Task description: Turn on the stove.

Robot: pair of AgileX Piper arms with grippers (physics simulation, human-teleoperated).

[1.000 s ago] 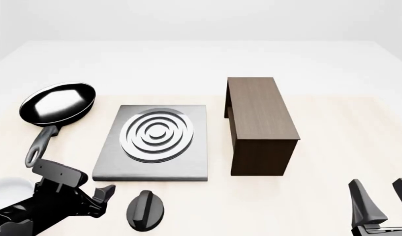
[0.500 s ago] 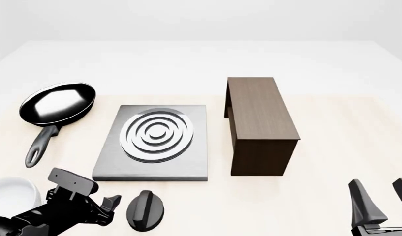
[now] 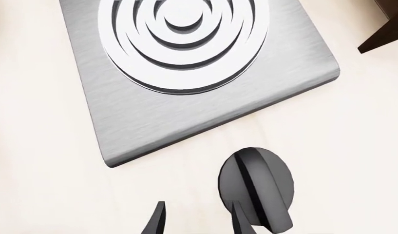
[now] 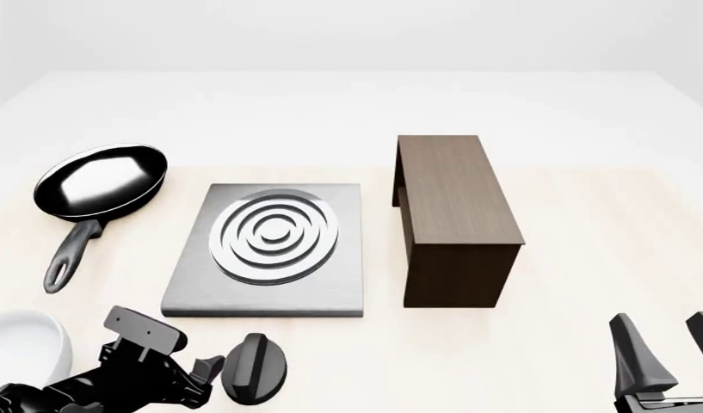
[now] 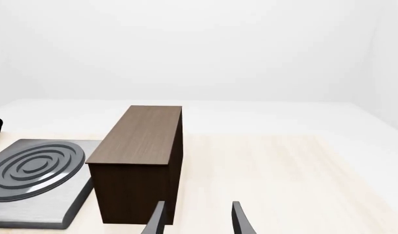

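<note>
From the left wrist, the left claw (image 3: 197,219) is parted, gripping nothing, one finger overlapping the knob (image 3: 256,187) just off the stove (image 3: 205,92). In front, stove (image 4: 202,280) and knob (image 4: 255,368) sit toward the table's (image 4: 581,258) near-left edge. From the right wrist, the right claw (image 5: 196,218) gapes empty beside the wooden box (image 5: 139,161).

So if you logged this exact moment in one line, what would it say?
task: turn on stove | left gripper: open, beside knob, not gripping | right gripper: open, idle | stove: untouched
</note>
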